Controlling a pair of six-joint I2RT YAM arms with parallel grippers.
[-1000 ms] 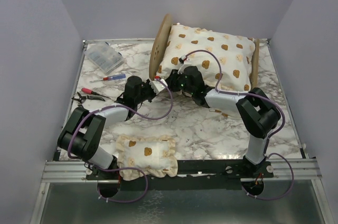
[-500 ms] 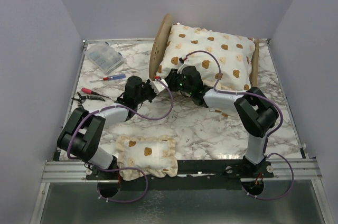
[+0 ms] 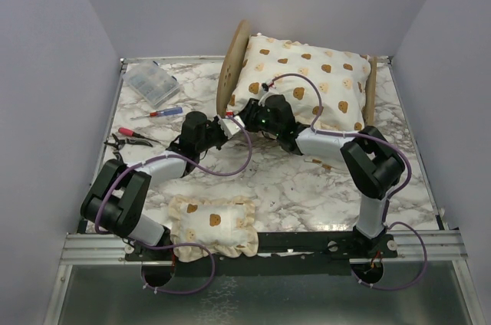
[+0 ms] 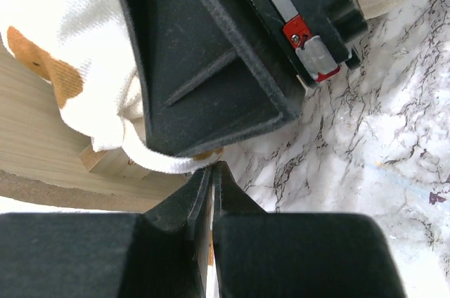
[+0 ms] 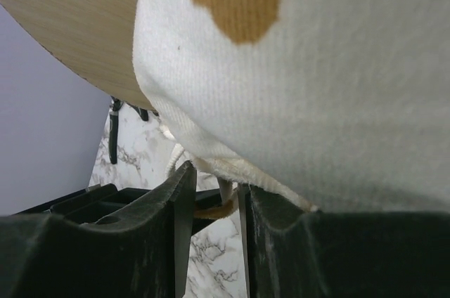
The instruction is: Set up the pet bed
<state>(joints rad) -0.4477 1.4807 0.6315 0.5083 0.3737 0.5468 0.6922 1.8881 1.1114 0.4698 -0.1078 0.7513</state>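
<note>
We see the pet bed (image 3: 232, 66) at the upper middle of the top view, standing on the marble desk (image 3: 307, 179). Its round headboard is on the left and its low footboard on the right, and the bear-print cushion (image 3: 307, 80) lies on it. Both arms reach to the cushion's lower left corner, just beside the headboard.

The left fingers (image 4: 202, 196) are pressed almost together, with only a thin slit between them. A tan sliver shows in the slit, but we cannot tell what it is. Their tips sit close under the cushion's white hem and the black body of the right arm's wrist.

The right fingers (image 5: 184, 192) stand a little apart, and the cushion's cream hem runs across the narrow gap. We cannot tell whether they pinch it.

A small matching pillow (image 3: 213, 224) lies at the lower left, near the left arm's base.
</note>
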